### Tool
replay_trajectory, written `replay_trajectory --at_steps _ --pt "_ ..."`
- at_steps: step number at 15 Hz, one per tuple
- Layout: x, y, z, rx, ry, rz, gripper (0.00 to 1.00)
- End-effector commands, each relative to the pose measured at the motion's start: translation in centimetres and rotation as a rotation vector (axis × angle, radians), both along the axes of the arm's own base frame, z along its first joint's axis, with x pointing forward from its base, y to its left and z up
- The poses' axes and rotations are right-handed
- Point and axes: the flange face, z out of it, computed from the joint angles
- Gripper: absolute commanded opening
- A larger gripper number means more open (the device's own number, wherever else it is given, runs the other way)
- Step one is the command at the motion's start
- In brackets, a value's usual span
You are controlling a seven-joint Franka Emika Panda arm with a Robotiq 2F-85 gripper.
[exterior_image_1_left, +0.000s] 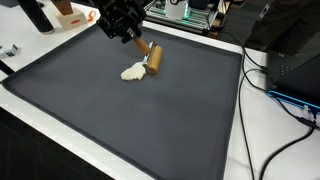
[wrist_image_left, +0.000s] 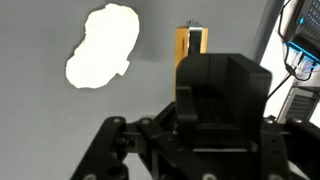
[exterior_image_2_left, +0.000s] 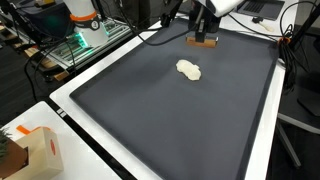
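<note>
Gripper: nearest the wrist camera we see its black housing filling the lower frame. The gripper (exterior_image_1_left: pixel 137 40) has its jaws drawn together on the upper end of the brown stick, as far as we can judge.
Brown stick: we see the brown stick (exterior_image_1_left: pixel 153 60) slanting down from the jaws toward the mat. The wooden roller on its lower end sits close to the white lump, on the lump's side that faces the far edge of the mat.
White lump: our landmark, the white lump (exterior_image_1_left: pixel 133 72) lies flat and alone on the mat.
Direction: in the wrist view we find the white lump (wrist_image_left: pixel 100 47) to the left of the brown stick (wrist_image_left: pixel 183 50), with a strip of bare mat between them.
Long axis: we read the stick's length as running straight away from the wrist, roughly alongside the lump's longer side and not pointing at it.
Contact: we see them apart in the wrist view and in an exterior view (exterior_image_2_left: pixel 188 70). From the lower angle we cannot tell whether the roller grazes the lump.
Mat: we see the dark mat (exterior_image_2_left: pixel 150 120) spreading out from the lump on every side.
Box: the cardboard box (exterior_image_2_left: pixel 40 150) stands well apart from the lump, off the mat.
</note>
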Motion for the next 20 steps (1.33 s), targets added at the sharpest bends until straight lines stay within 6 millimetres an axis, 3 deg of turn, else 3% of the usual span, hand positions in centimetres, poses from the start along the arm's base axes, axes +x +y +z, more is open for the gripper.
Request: replay_trajectory --at_steps 1,20 --pt "-0.6 -0.6 -0.7 0.078 0.037 0.018 0.19" --pt "0.2 -1.6 -5.8 0.233 0.054 -0.001 0.19"
